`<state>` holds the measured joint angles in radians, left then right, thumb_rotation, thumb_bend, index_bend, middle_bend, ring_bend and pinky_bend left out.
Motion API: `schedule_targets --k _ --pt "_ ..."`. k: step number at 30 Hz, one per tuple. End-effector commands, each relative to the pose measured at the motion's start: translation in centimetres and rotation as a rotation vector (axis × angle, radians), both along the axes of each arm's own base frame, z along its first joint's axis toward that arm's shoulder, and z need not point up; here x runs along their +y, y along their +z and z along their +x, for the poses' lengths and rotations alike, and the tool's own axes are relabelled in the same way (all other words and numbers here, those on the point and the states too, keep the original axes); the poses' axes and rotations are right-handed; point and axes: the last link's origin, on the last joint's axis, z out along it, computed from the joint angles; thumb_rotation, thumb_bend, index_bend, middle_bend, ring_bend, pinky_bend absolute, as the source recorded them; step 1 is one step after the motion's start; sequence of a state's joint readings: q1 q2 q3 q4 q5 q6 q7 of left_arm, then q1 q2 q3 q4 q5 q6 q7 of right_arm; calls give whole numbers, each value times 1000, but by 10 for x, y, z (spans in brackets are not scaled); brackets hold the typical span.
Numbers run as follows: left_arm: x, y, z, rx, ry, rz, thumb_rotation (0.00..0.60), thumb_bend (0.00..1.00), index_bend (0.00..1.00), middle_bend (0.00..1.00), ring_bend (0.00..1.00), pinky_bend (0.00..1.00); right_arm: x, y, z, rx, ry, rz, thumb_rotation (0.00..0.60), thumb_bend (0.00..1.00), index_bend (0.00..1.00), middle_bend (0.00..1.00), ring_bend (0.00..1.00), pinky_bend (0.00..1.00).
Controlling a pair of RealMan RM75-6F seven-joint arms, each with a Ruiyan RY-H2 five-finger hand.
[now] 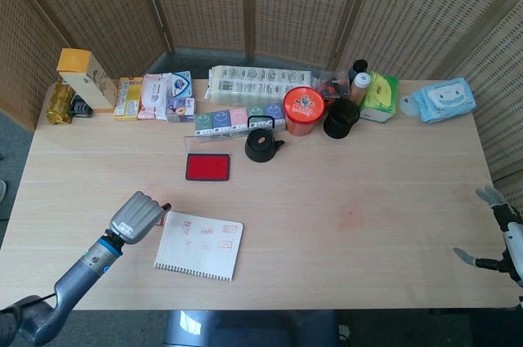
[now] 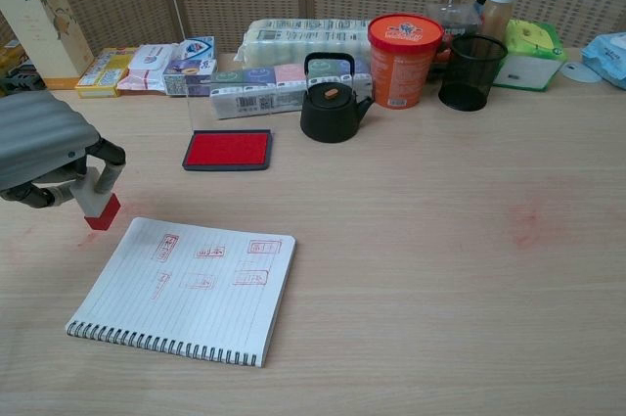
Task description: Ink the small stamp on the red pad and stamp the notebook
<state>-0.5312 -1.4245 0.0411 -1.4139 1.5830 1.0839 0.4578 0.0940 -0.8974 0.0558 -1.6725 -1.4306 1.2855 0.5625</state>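
Stamp (image 2: 97,200): pinched in my left hand (image 2: 44,152) fingers, red base just above worktop (image 2: 440,269) beside notebook (image 2: 191,286)
Pad (image 2: 227,150): well behind notebook
Right hand (image 1: 498,237): fingers spread, holding nothing

Black kettle (image 2: 332,109) beside orange tub (image 2: 404,46)
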Motion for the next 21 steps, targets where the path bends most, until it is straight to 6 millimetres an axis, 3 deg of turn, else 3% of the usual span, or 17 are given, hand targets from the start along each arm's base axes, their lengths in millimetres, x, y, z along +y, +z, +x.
schedule_targets --k 1,21 --pt "0 -5 -3 15 6 -10 600 410 673 1000 1000 1000 0 0 0 1 1 1 600 126 0 0 0 0" --pt "2 -26 3 23 -7 -37 600 410 674 1000 1000 1000 0 1 -1 -3 -4 -4 600 127 0 0 0 0"
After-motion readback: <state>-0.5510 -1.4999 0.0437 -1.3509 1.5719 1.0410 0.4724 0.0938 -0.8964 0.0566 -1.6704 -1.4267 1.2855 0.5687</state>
